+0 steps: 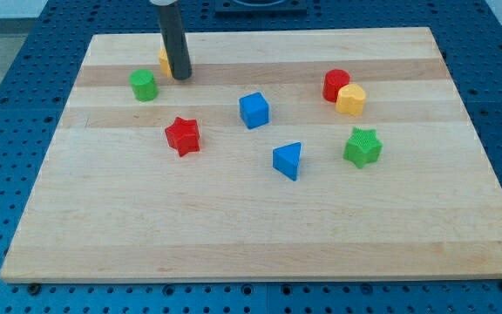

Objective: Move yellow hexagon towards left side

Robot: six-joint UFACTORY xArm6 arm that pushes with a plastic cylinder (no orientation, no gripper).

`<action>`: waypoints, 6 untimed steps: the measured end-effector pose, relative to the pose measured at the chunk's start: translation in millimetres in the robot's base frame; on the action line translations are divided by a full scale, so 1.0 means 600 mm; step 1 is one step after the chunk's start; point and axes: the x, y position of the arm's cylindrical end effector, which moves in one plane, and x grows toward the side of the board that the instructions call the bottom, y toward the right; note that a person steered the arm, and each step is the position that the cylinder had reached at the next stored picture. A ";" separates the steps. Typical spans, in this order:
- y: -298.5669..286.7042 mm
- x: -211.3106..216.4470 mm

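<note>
A yellow heart-shaped block (pixel 350 99) sits at the board's right, touching a red cylinder (pixel 335 84) just above and to its left. My rod stands at the view's top left, and my tip (pixel 181 76) rests on the board there, far left of that yellow block. A second yellow block (pixel 163 61) shows only as a sliver behind the rod's left side; its shape cannot be made out. A green block (pixel 144 85) lies just left of my tip.
A red star (pixel 182 135), a blue cube (pixel 254 110) and a blue triangular block (pixel 288 160) lie around the middle. A green star (pixel 362 146) sits below the yellow heart. The wooden board (pixel 234 244) rests on a blue perforated table.
</note>
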 end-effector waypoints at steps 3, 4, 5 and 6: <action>-0.025 0.000; 0.004 0.000; 0.032 -0.016; 0.033 -0.041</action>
